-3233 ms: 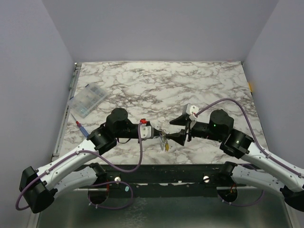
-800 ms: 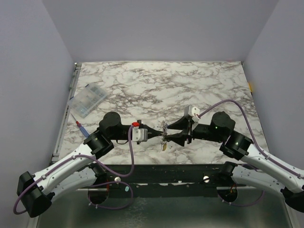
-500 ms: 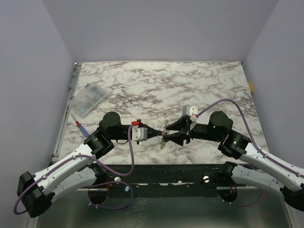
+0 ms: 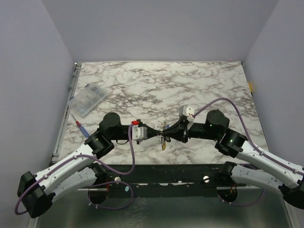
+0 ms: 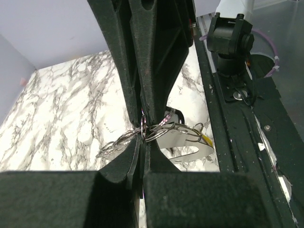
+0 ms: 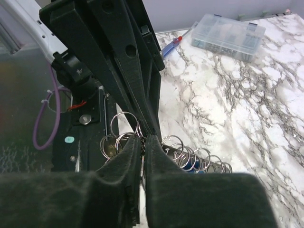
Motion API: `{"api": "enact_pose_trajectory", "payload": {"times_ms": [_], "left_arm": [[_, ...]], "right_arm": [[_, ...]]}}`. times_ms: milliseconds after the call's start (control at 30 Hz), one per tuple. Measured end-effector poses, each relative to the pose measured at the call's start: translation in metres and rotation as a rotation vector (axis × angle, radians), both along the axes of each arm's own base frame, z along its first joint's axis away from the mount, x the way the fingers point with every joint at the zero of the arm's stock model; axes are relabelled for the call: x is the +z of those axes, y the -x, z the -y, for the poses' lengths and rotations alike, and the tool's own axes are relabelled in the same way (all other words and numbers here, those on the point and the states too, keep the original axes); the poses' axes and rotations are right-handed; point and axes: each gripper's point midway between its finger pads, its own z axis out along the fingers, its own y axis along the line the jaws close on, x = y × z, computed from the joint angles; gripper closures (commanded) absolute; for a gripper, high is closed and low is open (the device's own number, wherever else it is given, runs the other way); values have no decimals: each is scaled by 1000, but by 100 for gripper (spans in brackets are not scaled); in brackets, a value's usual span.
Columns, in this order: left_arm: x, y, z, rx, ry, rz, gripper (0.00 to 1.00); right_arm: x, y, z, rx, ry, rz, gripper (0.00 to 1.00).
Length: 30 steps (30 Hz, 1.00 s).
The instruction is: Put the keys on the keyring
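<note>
Over the table's near middle my two grippers meet tip to tip. The left gripper [image 4: 158, 134] is shut on the keyring [image 5: 164, 129], a bunch of thin linked wire loops pinched at its fingertips [image 5: 143, 130]. The right gripper [image 4: 168, 132] comes from the opposite side, and its jaws [image 6: 143, 138] are closed onto the same loops [image 6: 123, 124]. The keys hang below the rings: a yellow head [image 4: 164, 145] [image 5: 207, 139], a blue head [image 6: 192, 165] half hidden behind the right finger, and a pale silvery blade [image 5: 183, 142].
A clear compartment box [image 4: 88, 100] lies at the table's left edge, with a red and blue pen [image 4: 80, 127] nearer the front. The black mounting rail [image 4: 166, 173] runs along the near edge just below the grippers. Purple cables [image 4: 130, 156] loop off both arms.
The right gripper slid left up to the left gripper's tips and closed its wide-open jaws onto the rings. The left gripper kept its grip and barely moved.
</note>
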Motion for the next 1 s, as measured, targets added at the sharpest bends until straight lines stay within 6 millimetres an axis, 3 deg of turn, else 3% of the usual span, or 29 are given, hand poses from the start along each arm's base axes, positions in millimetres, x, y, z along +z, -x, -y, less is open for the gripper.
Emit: {"api": "enact_pose_trajectory", "payload": {"times_ms": [167, 333, 467, 600, 867, 1000], "left_arm": [[-5, -1, -1, 9, -1, -25, 100], [-6, -3, -3, 33, 8, -40, 77], [-2, -4, -7, 60, 27, -22, 64], [3, -2, -11, 68, 38, 2, 63], [-12, -7, -19, 120, -65, -12, 62], [5, -11, -23, 150, -82, 9, 61]], "right_arm": [[-6, -1, -3, 14, 16, -2, 99], [-7, -3, -4, 14, 20, 9, 99], [-8, -5, -6, 8, 23, 13, 99], [-13, -9, -7, -5, 33, 10, 99], [-28, -15, -10, -25, 71, -4, 99], [-37, -21, -9, -48, 98, -8, 99]]}}
